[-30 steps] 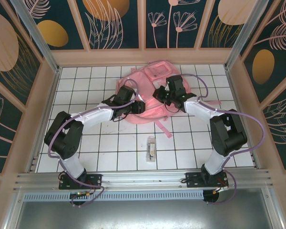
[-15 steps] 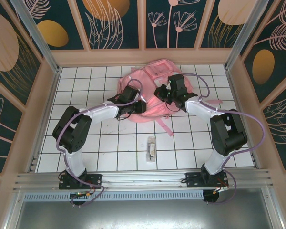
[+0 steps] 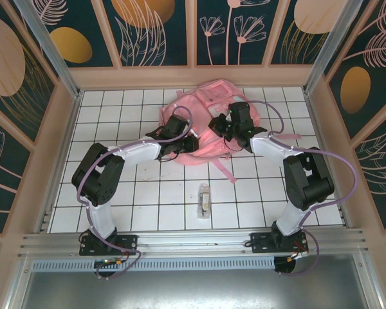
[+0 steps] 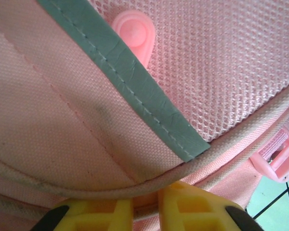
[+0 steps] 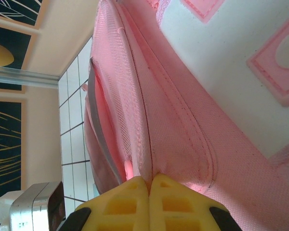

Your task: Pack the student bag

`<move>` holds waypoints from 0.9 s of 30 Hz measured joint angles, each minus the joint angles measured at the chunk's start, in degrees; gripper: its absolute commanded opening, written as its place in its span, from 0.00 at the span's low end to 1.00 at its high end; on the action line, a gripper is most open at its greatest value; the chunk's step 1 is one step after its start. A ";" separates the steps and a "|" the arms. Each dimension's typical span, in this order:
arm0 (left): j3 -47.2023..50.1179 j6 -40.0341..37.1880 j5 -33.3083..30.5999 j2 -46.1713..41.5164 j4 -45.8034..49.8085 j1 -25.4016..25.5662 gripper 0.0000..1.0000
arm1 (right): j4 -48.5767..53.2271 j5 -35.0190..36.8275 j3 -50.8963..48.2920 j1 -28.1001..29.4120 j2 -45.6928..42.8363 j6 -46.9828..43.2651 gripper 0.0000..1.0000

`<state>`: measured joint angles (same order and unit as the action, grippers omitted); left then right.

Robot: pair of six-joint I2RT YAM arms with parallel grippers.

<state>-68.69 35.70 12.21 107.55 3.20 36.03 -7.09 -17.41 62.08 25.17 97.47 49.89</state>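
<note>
Opening step is judged in hand: student bag [image 3: 212, 96], upper centre, is clamped by right pincer, with left pincer [image 4: 145, 192] still closing on it. Fabric edges are to be pulled apart next.

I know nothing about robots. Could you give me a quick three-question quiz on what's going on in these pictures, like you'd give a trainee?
1. True or false: the small clear packet lies on the white tiles, apart from the student bag.
2. What is the right gripper pinching? A) a loose strap on the floor B) a fold of the bag's pink fabric C) nothing
3. Which part of the bag is the left gripper closing on?

Key: 1 true. 2 B. 3 the piped seam along its edge.
</note>
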 measured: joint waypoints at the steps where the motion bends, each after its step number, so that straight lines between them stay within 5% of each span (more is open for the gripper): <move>1: 0.00 0.00 0.15 0.00 0.02 0.00 0.19 | -0.04 0.00 -0.04 0.00 0.00 0.00 0.00; 11: 0.98 0.63 3.32 -2.89 -0.46 0.76 0.21 | -0.90 -0.68 -0.37 -0.33 0.24 0.02 0.00; 15: 0.70 -0.20 3.98 -3.21 -0.63 1.57 0.34 | -1.07 -1.09 -0.37 -0.33 0.76 0.02 0.00; 27: -4.66 -2.01 -5.84 0.22 6.78 2.14 0.42 | -2.21 -1.62 -1.09 -0.33 0.87 0.04 0.00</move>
<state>-73.34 33.69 6.37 107.77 9.98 38.17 -9.30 -19.03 60.99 24.84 98.35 49.93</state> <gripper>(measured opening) 0.431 0.048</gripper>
